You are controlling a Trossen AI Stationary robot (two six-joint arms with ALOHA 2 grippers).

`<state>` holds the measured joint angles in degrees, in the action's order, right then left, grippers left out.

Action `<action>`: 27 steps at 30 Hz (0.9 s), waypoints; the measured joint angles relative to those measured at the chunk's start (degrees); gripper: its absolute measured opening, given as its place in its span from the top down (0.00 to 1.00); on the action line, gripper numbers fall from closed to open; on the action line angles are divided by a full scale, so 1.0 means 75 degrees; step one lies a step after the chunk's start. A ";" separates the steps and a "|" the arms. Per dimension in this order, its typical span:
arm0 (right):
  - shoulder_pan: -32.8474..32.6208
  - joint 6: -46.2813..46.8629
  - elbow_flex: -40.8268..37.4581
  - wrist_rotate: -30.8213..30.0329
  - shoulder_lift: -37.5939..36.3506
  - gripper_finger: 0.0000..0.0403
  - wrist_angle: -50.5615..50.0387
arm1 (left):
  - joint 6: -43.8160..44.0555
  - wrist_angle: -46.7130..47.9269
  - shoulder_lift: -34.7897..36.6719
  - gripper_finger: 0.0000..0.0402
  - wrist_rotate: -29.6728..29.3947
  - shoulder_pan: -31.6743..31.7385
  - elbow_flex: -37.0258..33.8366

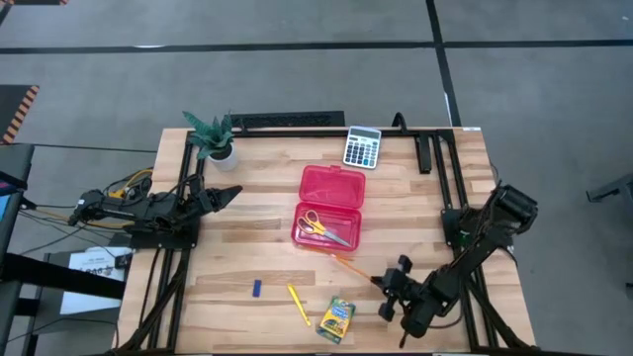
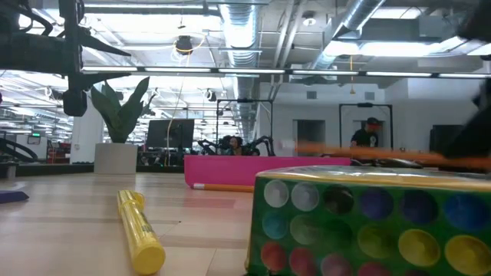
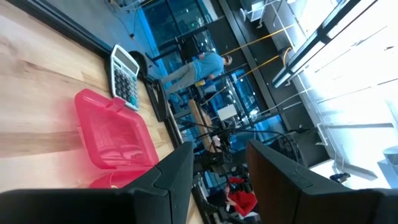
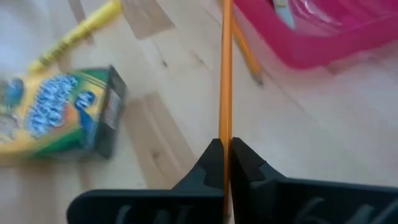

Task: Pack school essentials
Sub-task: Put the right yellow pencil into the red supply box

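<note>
Black right gripper (image 4: 225, 163) pinches a thin orange pencil (image 4: 226, 74); left gripper (image 3: 217, 168) gapes, idle.

You have a pale wood table (image 1: 247, 237) with darker planks. The open case (image 1: 329, 206) is bright pink-red, and the scissors (image 1: 318, 225) in it have yellow-orange handles. The right gripper (image 4: 227, 147), black, pinches an orange pencil (image 4: 226, 68); a second orange pencil (image 4: 247, 55) lies by the case. The crayon box (image 4: 59, 116) is yellow and green, with coloured dots on its side. The stick (image 2: 140, 228) is yellow, the small piece (image 1: 256, 289) blue, the calculator (image 1: 362, 147) grey-white.
</note>
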<state>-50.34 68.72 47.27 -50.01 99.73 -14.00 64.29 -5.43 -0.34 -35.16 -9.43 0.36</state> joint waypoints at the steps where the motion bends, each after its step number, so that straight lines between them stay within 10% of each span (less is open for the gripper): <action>1: 0.0039 -0.0244 0.0004 -0.0032 -0.0153 0.98 0.0031 | -0.0012 0.0000 0.0000 0.66 0.0000 -0.0003 0.0000; 15: 0.1872 -0.4176 0.0035 -0.0044 -0.1623 0.95 -0.0092 | -0.0145 0.0000 0.0000 0.66 -0.0100 -0.0003 0.0001; 27: 0.4018 -0.6296 0.0038 0.2072 -0.1854 0.96 0.0428 | -0.0230 -0.0003 0.0000 0.66 -0.0155 -0.0002 0.0000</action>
<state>-20.21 21.51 47.55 -34.47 85.82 -10.80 62.57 -5.45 -0.34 -36.32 -9.45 0.36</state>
